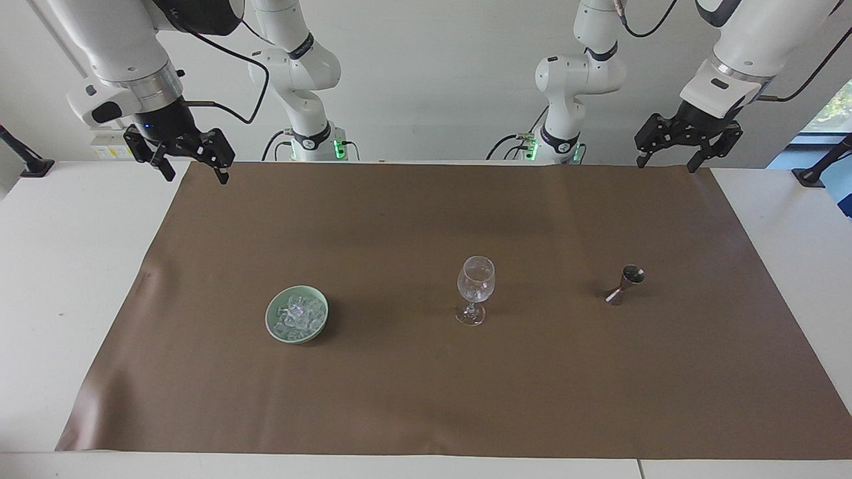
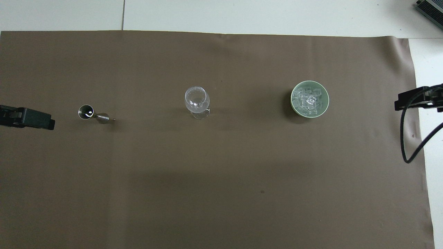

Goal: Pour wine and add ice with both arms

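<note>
An empty clear wine glass [image 1: 475, 286] stands upright mid-mat; it also shows in the overhead view [image 2: 197, 100]. A small metal jigger [image 1: 626, 283] stands toward the left arm's end [image 2: 90, 114]. Clear ice [image 1: 296, 313] chunks fill a pale green bowl [image 1: 269, 319] toward the right arm's end; the ice [image 2: 309, 100] and the bowl [image 2: 292, 101] also show from overhead. My left gripper [image 1: 665, 163] hangs open and empty, high over the mat's edge by its base. My right gripper [image 1: 196, 177] hangs open and empty over the mat's corner by its base.
A brown mat [image 1: 426, 386] covers most of the white table [image 1: 66, 279]. In the overhead view one left finger [image 2: 34, 118] juts in beside the jigger, and a right finger [image 2: 412, 99] with a looped black cable [image 2: 406, 152] shows at the mat's edge.
</note>
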`<state>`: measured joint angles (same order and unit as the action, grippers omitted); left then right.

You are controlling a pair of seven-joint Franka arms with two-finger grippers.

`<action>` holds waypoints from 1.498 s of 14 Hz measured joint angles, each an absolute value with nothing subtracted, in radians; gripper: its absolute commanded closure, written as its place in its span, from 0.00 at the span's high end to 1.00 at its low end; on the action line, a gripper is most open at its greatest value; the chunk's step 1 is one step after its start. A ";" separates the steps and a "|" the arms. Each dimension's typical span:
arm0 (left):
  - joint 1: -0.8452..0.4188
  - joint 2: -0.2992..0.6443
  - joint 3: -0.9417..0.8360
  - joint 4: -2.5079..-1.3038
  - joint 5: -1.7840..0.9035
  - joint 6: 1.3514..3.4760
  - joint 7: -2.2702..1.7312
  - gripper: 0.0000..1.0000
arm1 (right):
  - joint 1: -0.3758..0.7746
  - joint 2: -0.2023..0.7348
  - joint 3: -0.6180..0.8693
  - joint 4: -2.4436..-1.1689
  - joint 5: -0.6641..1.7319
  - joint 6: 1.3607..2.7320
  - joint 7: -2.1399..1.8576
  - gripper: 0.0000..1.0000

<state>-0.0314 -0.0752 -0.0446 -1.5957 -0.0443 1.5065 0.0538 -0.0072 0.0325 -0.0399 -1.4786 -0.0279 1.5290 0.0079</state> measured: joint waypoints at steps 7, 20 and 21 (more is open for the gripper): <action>-0.034 -0.035 -0.039 -1.613 -0.082 1.529 -0.021 1.00 | -0.007 0.033 -0.040 -1.479 -0.028 1.529 0.008 1.00; 0.080 -0.002 -0.022 -1.693 -0.240 1.534 -0.518 1.00 | -0.007 0.033 -0.040 -1.479 -0.028 1.529 0.008 1.00; 0.088 -0.001 -0.022 -1.702 -0.264 1.534 -0.566 1.00 | -0.007 0.033 -0.040 -1.479 -0.028 1.529 0.008 1.00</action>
